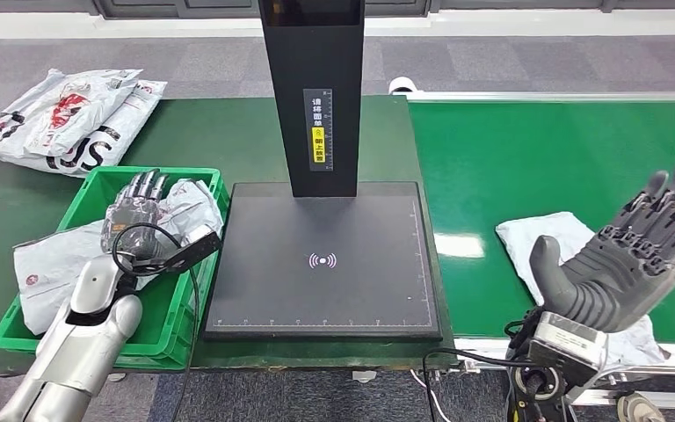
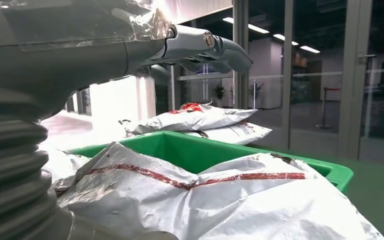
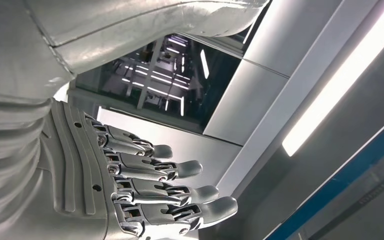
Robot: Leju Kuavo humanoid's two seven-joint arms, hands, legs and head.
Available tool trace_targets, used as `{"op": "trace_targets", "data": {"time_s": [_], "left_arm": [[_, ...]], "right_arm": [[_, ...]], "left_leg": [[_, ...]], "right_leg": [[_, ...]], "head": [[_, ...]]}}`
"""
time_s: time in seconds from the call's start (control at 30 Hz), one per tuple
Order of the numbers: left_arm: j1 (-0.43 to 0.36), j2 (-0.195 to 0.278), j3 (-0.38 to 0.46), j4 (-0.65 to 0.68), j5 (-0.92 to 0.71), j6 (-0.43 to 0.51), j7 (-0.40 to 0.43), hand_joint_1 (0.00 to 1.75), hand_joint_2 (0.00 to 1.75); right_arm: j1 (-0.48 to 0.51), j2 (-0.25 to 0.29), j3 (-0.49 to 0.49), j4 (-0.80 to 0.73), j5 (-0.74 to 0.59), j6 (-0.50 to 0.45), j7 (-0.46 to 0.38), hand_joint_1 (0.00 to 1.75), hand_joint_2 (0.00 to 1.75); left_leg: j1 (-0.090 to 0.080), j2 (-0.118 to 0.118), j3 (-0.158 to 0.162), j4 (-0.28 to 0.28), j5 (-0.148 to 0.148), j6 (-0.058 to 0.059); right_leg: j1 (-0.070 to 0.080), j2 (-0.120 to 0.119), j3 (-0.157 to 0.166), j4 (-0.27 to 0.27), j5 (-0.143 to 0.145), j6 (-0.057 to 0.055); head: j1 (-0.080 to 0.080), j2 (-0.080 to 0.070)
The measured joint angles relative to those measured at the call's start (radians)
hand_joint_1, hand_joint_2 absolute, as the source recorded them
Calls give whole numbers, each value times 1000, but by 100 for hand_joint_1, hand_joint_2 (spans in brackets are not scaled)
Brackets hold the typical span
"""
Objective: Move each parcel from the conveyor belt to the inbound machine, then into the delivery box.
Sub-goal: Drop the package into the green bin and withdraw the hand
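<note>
Left of the black square scanner platform (image 1: 321, 261), the left hand (image 1: 134, 214) lies flat, fingers extended, on white plastic parcels (image 1: 53, 259) inside the green plastic crate (image 1: 195, 294), gripping nothing. Right of the platform, the right hand (image 1: 633, 255) hovers, fingers spread and empty, above a white parcel (image 1: 549, 233) on the green belt (image 1: 527, 149).

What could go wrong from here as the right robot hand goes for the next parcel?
1. The white parcel on the green conveyor belt lies partly under the open right robot hand, near the belt's front edge; a poor grasp might push it off.
2. It looks soft and crumpled, so it may sag or slip on the way to the inbound machine.
3. The green delivery box looks only partly full, with one parcel hanging over its wall under the left robot hand; another may slide out.
</note>
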Motion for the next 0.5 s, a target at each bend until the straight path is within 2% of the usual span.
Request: {"op": "trace_targets", "data": {"time_s": [0.37,0.5], "left_arm": [[-1,-7,0,8,5,-1,-2,0,175],[-2,-10,0,9,84,-21,-32,0,175]], "right_arm": [[0,0,0,0,1,0,0,0,175],[0,0,0,1,32,0,34,0,175]], "left_leg": [[0,0,0,0,0,0],[0,0,0,0,0,0]], "right_leg": [[0,0,0,0,0,0],[0,0,0,0,0,0]], "head": [[0,0],[0,0]]}}
